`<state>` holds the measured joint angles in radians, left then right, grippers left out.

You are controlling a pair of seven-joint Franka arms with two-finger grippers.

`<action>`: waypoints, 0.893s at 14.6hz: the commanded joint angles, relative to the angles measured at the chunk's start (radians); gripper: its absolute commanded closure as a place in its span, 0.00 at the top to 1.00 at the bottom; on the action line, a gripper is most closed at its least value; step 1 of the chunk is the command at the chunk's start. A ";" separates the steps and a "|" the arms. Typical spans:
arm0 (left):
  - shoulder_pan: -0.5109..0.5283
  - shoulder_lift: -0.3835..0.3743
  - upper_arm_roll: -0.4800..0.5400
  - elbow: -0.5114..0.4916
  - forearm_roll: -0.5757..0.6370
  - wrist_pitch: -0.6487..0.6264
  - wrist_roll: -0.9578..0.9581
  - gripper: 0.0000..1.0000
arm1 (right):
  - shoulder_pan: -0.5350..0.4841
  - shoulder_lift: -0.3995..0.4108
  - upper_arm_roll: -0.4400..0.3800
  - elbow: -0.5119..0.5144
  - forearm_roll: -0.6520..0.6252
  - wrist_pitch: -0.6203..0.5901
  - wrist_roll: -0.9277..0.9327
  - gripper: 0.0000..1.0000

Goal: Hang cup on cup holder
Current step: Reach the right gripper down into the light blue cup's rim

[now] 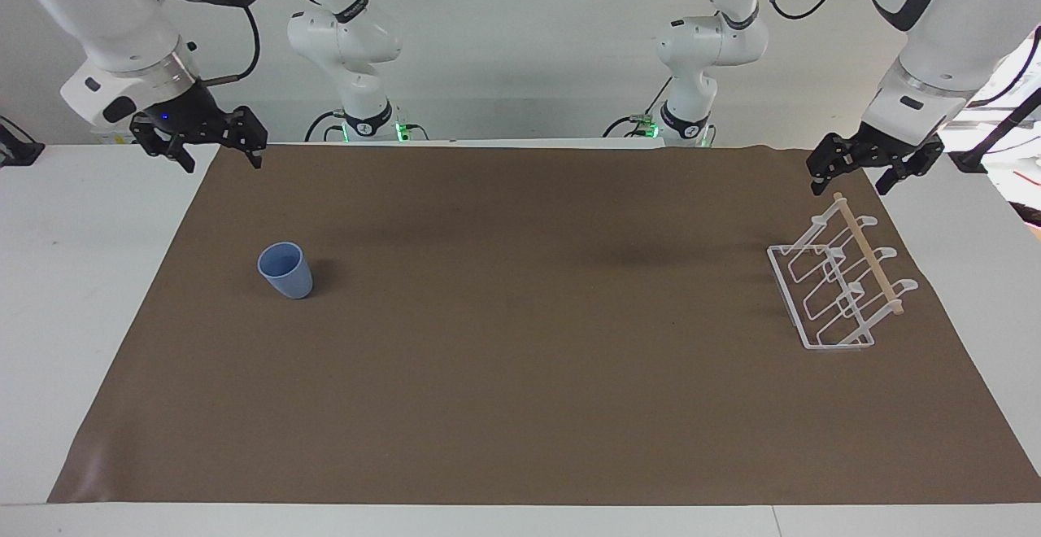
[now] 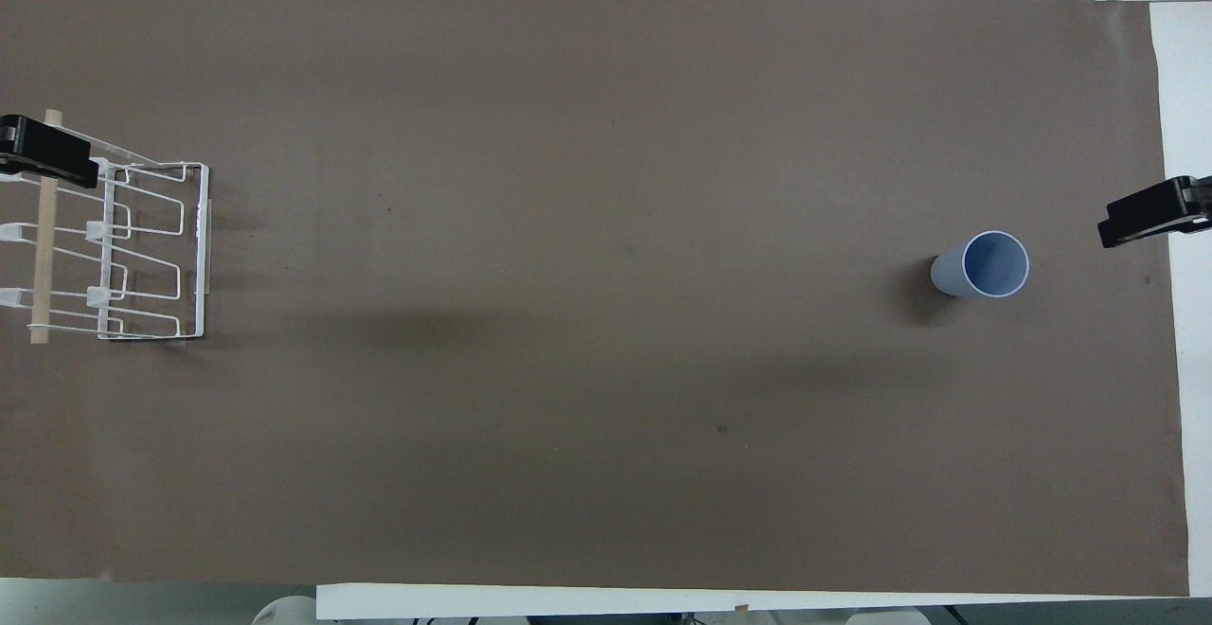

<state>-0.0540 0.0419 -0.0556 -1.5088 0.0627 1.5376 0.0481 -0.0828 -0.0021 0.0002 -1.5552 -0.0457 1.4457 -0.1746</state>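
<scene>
Matte tapered cup (image 1: 285, 270) upright on brown mat (image 1: 520, 374); wire holder (image 1: 838, 285) w/ wooden rod, well apart. L gripper (image 1: 848, 176) above holder, R gripper (image 1: 219, 154) above mat edge: both spread, empty.

You see one cup (image 1: 285, 270), one cup holder (image 1: 838, 285) carrying one wooden rod (image 1: 867, 252), one brown mat (image 1: 520, 358) over one table (image 1: 73, 277), two arms, two grippers, left gripper (image 1: 852, 176) and right gripper (image 1: 221, 154).
</scene>
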 commanded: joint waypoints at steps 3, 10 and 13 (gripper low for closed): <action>-0.007 -0.019 0.005 -0.013 0.002 -0.014 -0.011 1.00 | -0.009 0.004 0.004 0.011 0.003 -0.016 -0.013 1.00; -0.010 -0.077 0.005 -0.141 0.002 0.033 -0.028 1.00 | -0.064 -0.012 -0.009 -0.006 -0.005 0.004 -0.043 1.00; -0.009 -0.123 0.005 -0.241 0.002 0.125 -0.071 1.00 | -0.097 -0.059 -0.009 -0.161 -0.005 0.216 -0.108 1.00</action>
<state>-0.0558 -0.0104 -0.0559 -1.6372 0.0626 1.5829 0.0077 -0.1619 -0.0077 -0.0145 -1.5871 -0.0459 1.5378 -0.2439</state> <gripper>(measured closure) 0.000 0.000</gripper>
